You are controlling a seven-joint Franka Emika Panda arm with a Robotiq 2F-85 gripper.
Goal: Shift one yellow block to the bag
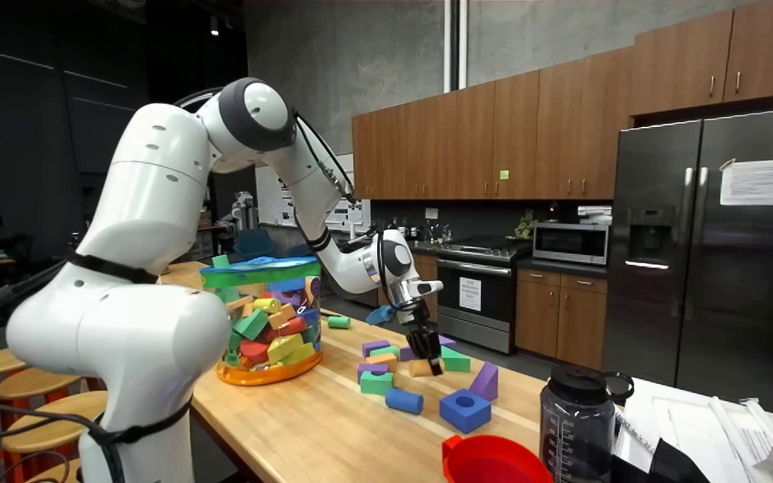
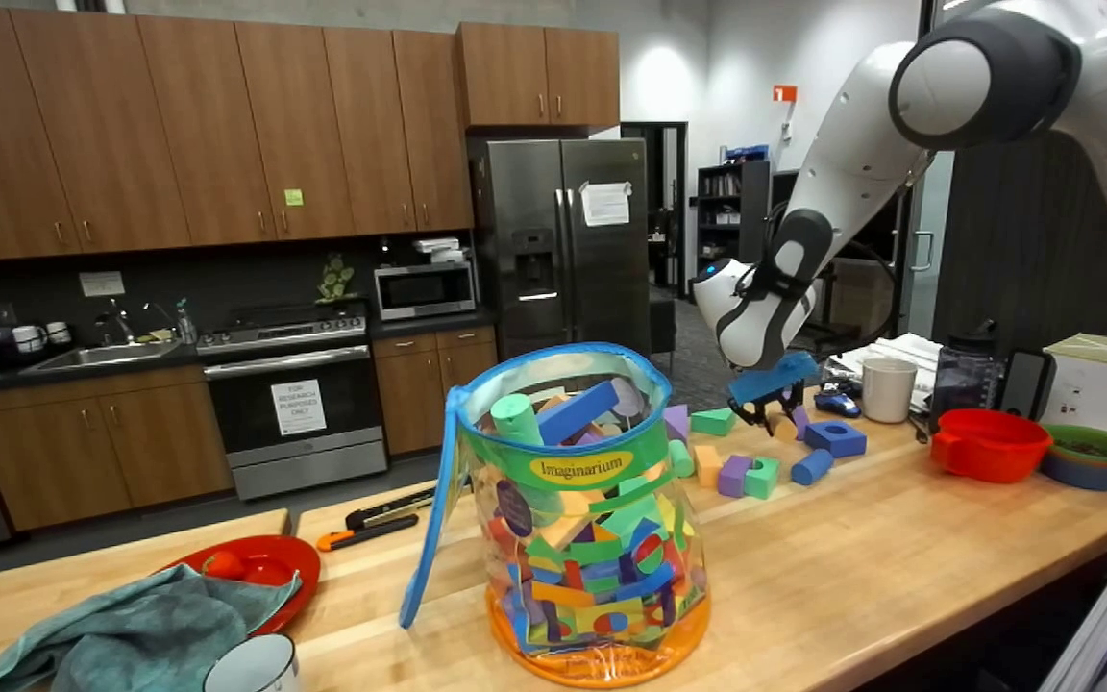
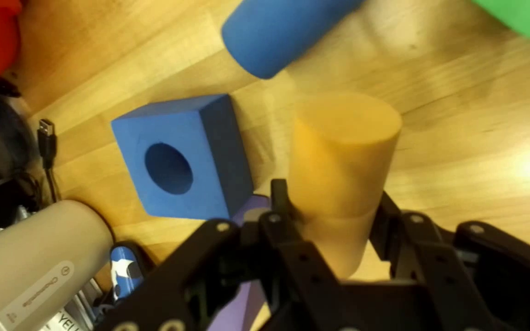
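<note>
The yellow-orange cylinder block (image 3: pixel 343 151) stands out between my jaws in the wrist view. It also shows at table level in both exterior views (image 1: pixel 420 367) (image 2: pixel 784 428). My gripper (image 3: pixel 333 195) has a black finger touching each side of it and is shut on it. The gripper points down at the far part of the table (image 2: pixel 773 411). I cannot tell whether the block still touches the table. The clear bag (image 2: pixel 580 468) stands upright and open, full of multicoloured blocks, with a green-blue rim and orange base. It also shows in an exterior view (image 1: pixel 262 275), apart from the gripper.
Close around the gripper are a blue block with a hole (image 3: pixel 168 168), a blue cylinder (image 3: pixel 279 37), a purple wedge (image 1: pixel 485 381) and several green, purple and orange blocks. A red bowl (image 2: pixel 991 444), a mug (image 2: pixel 888 389) and a bottle (image 1: pixel 576 422) stand nearby.
</note>
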